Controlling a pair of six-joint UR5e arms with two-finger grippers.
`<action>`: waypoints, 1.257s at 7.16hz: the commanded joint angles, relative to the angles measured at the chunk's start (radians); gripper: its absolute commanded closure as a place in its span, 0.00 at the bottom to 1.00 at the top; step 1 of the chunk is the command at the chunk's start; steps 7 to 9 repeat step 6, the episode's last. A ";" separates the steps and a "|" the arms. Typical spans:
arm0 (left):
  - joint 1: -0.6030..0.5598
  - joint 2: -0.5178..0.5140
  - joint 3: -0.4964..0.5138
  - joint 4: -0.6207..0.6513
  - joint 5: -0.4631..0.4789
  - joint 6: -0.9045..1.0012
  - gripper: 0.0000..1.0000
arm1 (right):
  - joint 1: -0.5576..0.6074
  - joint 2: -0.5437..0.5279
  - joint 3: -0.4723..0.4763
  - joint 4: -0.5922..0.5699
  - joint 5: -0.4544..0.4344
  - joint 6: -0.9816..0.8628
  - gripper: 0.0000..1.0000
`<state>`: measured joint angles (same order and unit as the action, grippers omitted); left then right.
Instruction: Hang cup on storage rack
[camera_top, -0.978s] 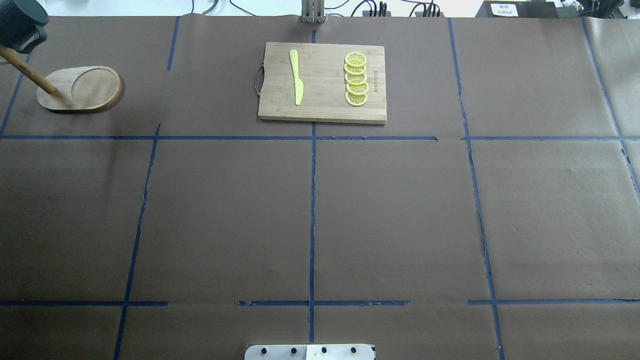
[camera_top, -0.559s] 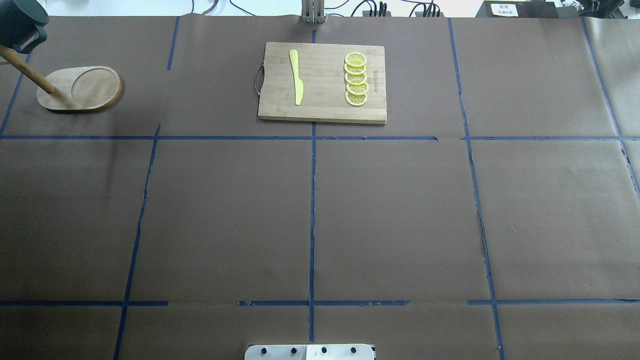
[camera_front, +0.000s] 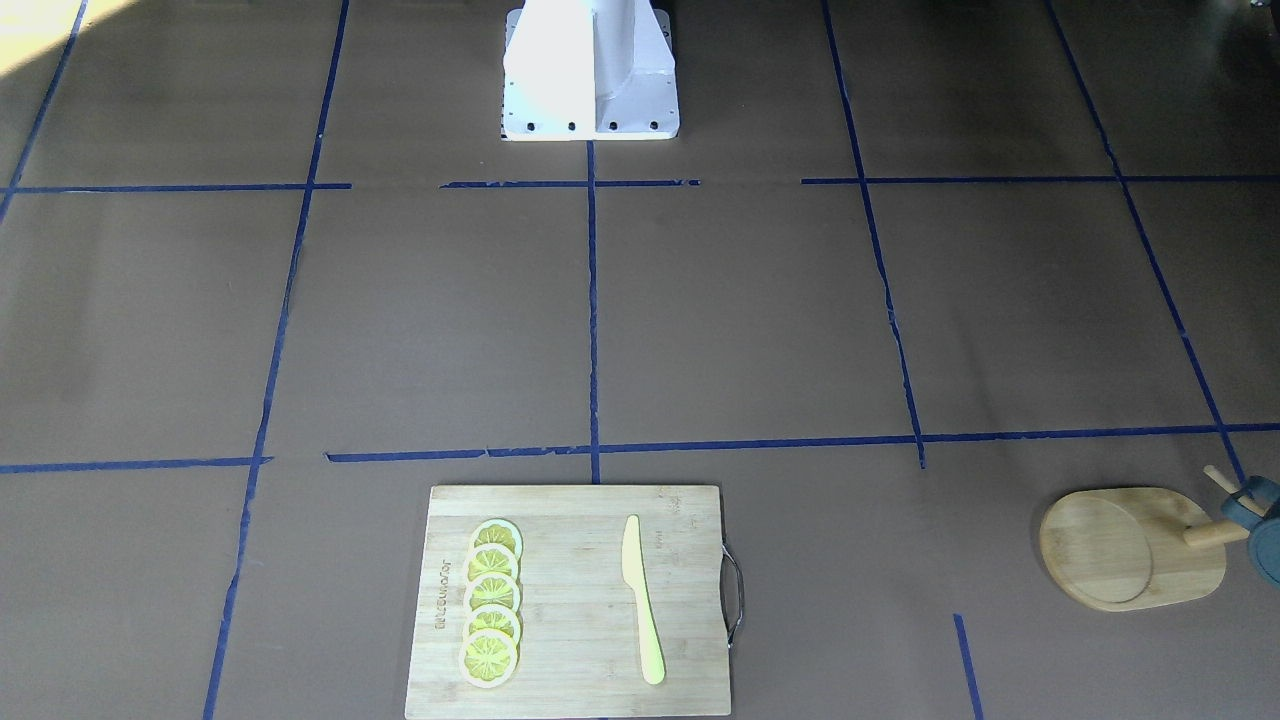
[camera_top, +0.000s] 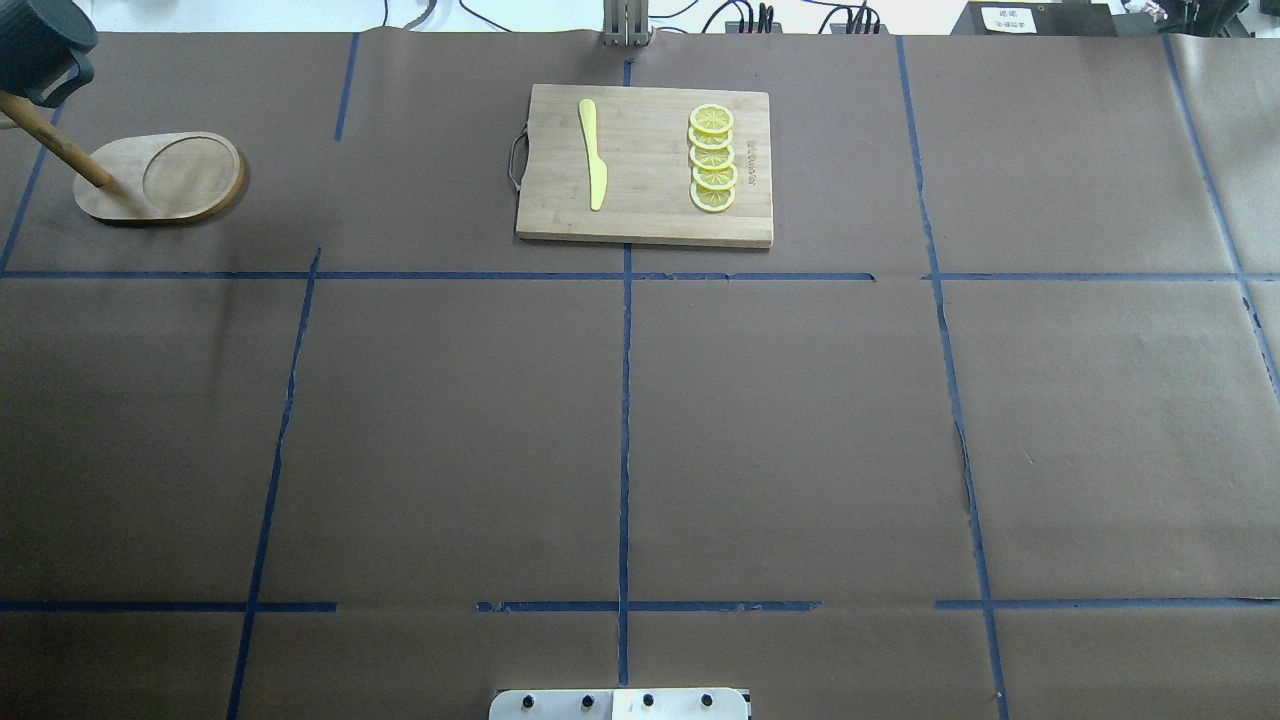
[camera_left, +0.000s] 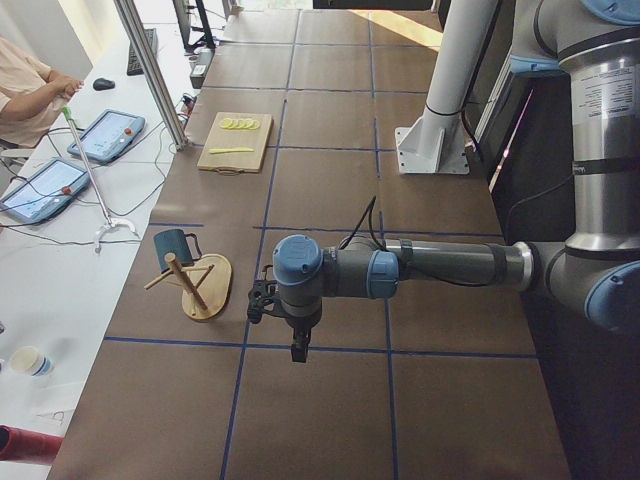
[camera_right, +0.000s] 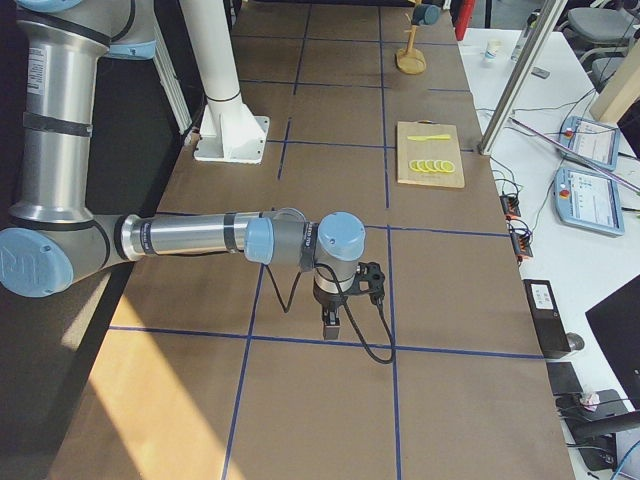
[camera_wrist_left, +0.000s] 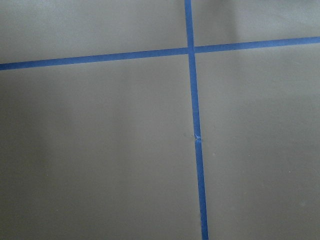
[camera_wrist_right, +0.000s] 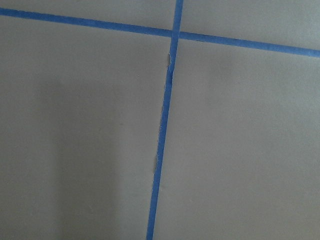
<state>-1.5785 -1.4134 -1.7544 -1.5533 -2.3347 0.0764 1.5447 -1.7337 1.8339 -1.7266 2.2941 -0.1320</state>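
Note:
The dark blue-grey cup (camera_top: 40, 40) hangs by its handle on a peg of the light wooden storage rack (camera_top: 160, 178) at the table's far left corner. It also shows in the front view (camera_front: 1266, 540), where the rack's base (camera_front: 1130, 550) is at the right edge, and in the exterior left view (camera_left: 172, 247). My left gripper (camera_left: 299, 350) shows only in the exterior left view, well above the table and apart from the rack. My right gripper (camera_right: 331, 325) shows only in the exterior right view. I cannot tell whether either is open or shut.
A bamboo cutting board (camera_top: 645, 165) with a yellow knife (camera_top: 592, 155) and several lemon slices (camera_top: 712, 158) lies at the far middle. The robot's white base (camera_front: 590, 70) stands at the near edge. Both wrist views show only brown paper with blue tape lines.

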 joint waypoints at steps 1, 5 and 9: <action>0.000 0.002 0.000 0.001 0.000 0.000 0.00 | 0.000 -0.001 -0.001 -0.001 0.001 0.000 0.00; 0.000 0.002 0.000 0.001 0.000 -0.001 0.00 | 0.000 -0.003 -0.005 0.001 0.001 0.000 0.00; 0.000 0.002 0.000 0.001 0.000 -0.001 0.00 | 0.000 -0.003 -0.005 0.001 0.011 -0.001 0.00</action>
